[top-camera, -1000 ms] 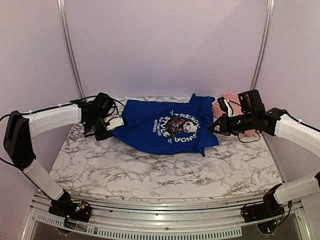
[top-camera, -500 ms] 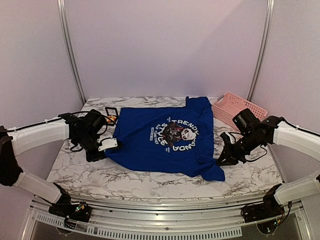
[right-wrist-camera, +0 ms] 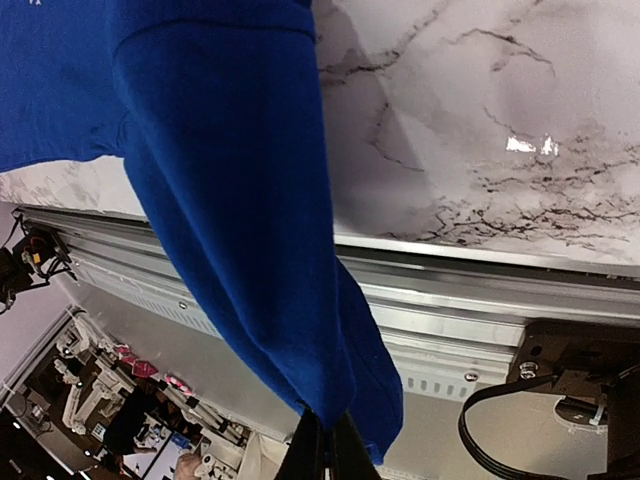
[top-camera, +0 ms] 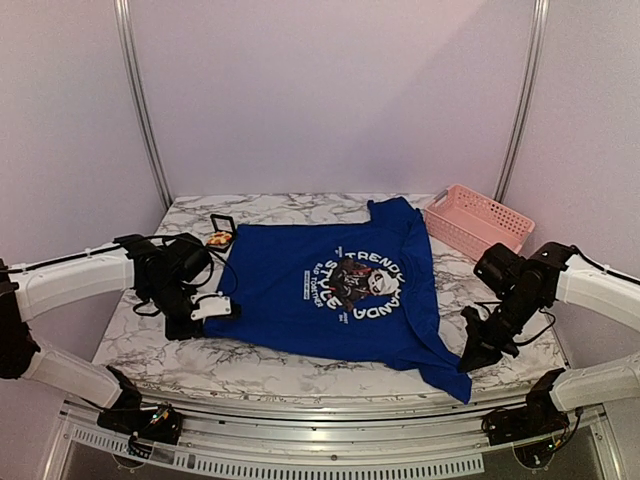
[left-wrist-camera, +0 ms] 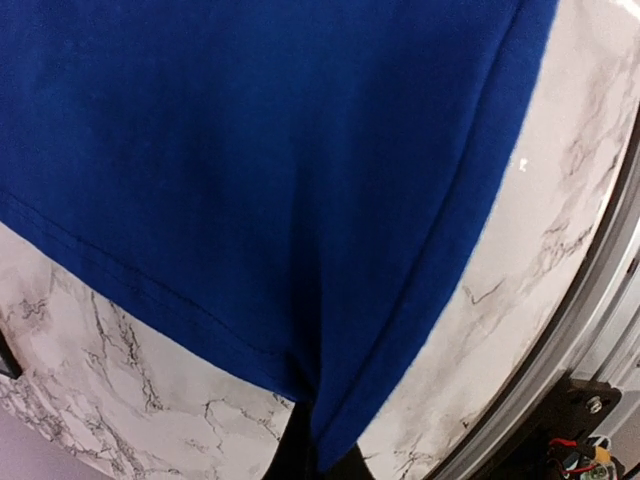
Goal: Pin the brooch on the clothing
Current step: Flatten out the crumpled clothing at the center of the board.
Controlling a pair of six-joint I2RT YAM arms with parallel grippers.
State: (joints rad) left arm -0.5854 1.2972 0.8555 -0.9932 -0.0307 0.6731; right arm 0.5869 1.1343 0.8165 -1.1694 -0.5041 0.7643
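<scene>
Blue tee (top-camera: pixel 300 300) dragged nearer, flatter — L tool (top-camera: pixel 228 308), R tool (top-camera: pixel 468 362) pinching corners

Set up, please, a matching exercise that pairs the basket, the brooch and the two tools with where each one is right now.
Things:
1. pink basket
2. brooch
3. left tool
4. right tool

Places or states:
A. shut on the near right corner of the blue T-shirt
B. far right of the marble table
C. shut on the T-shirt's left edge
D. far left, beside the small black box

Pairs: 1-B, 2-D, 3-C, 4-A
</scene>
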